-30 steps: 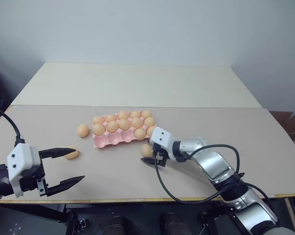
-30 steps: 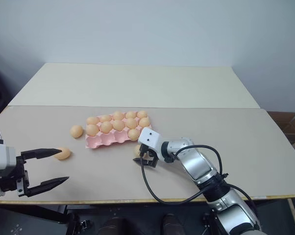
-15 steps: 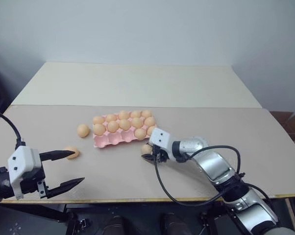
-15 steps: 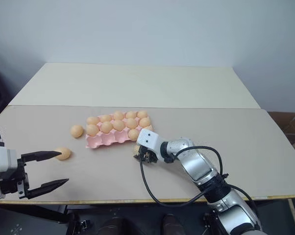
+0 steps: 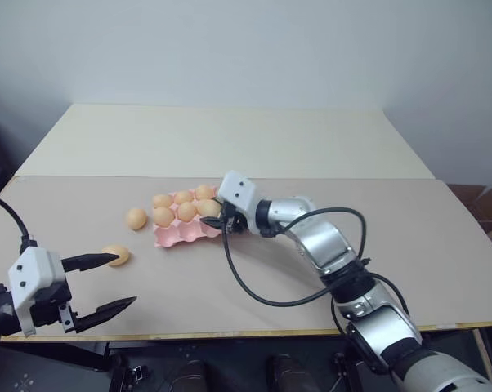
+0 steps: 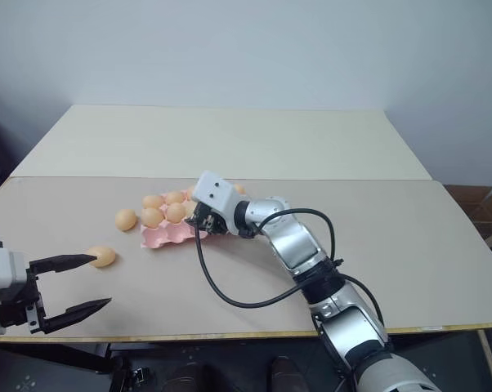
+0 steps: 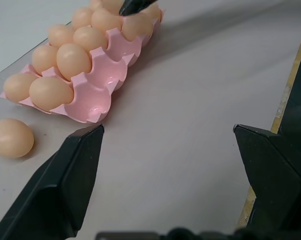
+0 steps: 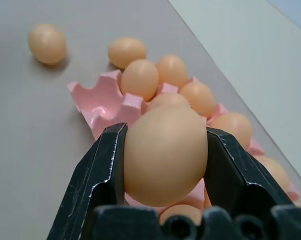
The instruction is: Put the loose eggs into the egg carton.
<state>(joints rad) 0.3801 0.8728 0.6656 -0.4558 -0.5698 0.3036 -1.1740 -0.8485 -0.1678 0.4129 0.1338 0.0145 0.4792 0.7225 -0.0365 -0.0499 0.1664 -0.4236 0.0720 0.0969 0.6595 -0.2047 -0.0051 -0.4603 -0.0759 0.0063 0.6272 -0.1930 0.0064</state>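
The pink egg carton [image 5: 183,235] lies mid-table with eggs in its back cups and bare cups along its front row [image 8: 98,102]. My right gripper [image 5: 222,221] hangs just above the carton's front right part, shut on one egg [image 8: 165,155] pinched between both fingers. Two loose eggs rest on the table left of the carton, one close to it [image 5: 136,218] and one nearer the front [image 5: 117,255]. My left gripper [image 5: 124,280] stands open at the front left, its upper fingertip beside that nearer egg [image 7: 10,137].
A black cable [image 5: 246,286] loops from my right wrist over the table in front of the carton. The table's front edge [image 5: 230,333] runs close to my left gripper. A paler table panel [image 5: 230,139] stretches behind, up to the wall.
My right gripper shut on the egg that lay at the carton's front right corner, lifted it and carried it left over the carton. The left gripper stayed put.
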